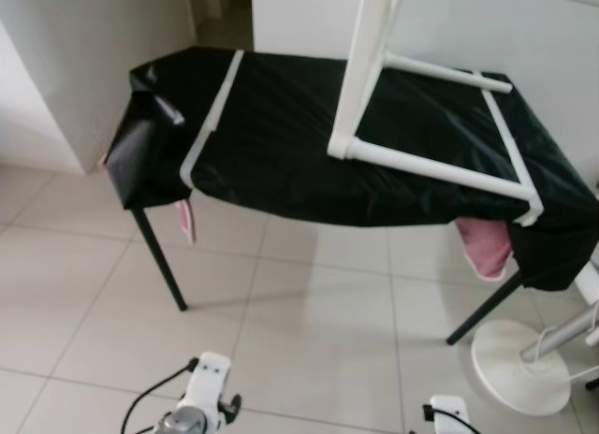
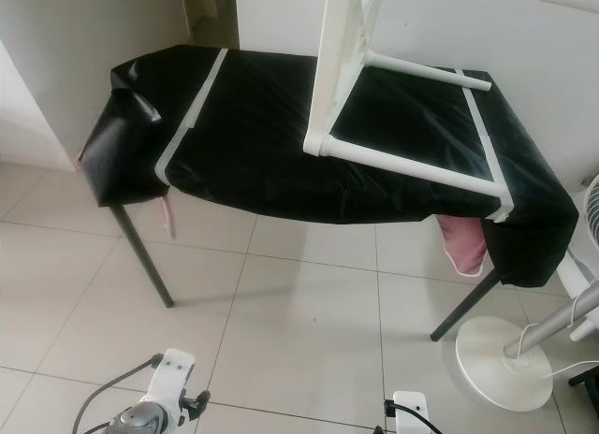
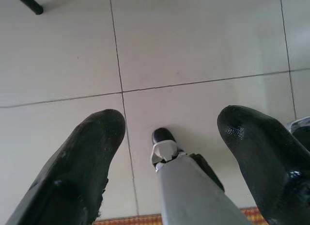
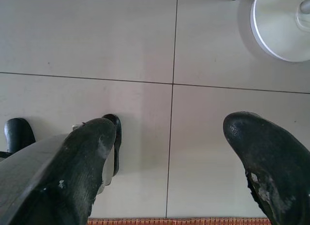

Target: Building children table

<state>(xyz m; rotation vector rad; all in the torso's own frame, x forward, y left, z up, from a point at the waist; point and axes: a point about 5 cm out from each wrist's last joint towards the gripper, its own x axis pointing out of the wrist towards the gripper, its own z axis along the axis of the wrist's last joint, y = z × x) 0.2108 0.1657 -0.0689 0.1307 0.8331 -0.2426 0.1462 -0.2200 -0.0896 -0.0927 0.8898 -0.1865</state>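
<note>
We stand back from a work table (image 1: 281, 144) draped in black plastic sheeting with white tape strips (image 1: 211, 116) across it, dark legs on pale floor tiles (image 1: 309, 322). The task's thing, the white children's table frame (image 1: 374, 97), lies on top toward our right side: a round leg along the near edge, another further back, and an upright piece rising out of view at the top. Pink cloth (image 1: 482, 247) hangs under the sheeting at the right corner, a smaller bit at the left. A white fan base (image 2: 505, 364) sits on the floor by the table's right leg. Both arms hang low near the bottom of the head views, well apart from the frame. The left gripper (image 3: 167, 128) points at the floor, fingers spread wide, nothing between them; the right gripper (image 4: 167, 133) is the same, spread and empty over tile. We judge the step in hand is the approach, no assembly contact yet. To do it well, we should close in square to the near edge, steer clear of the fan base, raise both arms above the tabletop before reaching, and steady the near leg with one gripper while the other works, since slick sheeting could let the frame slide.
</note>
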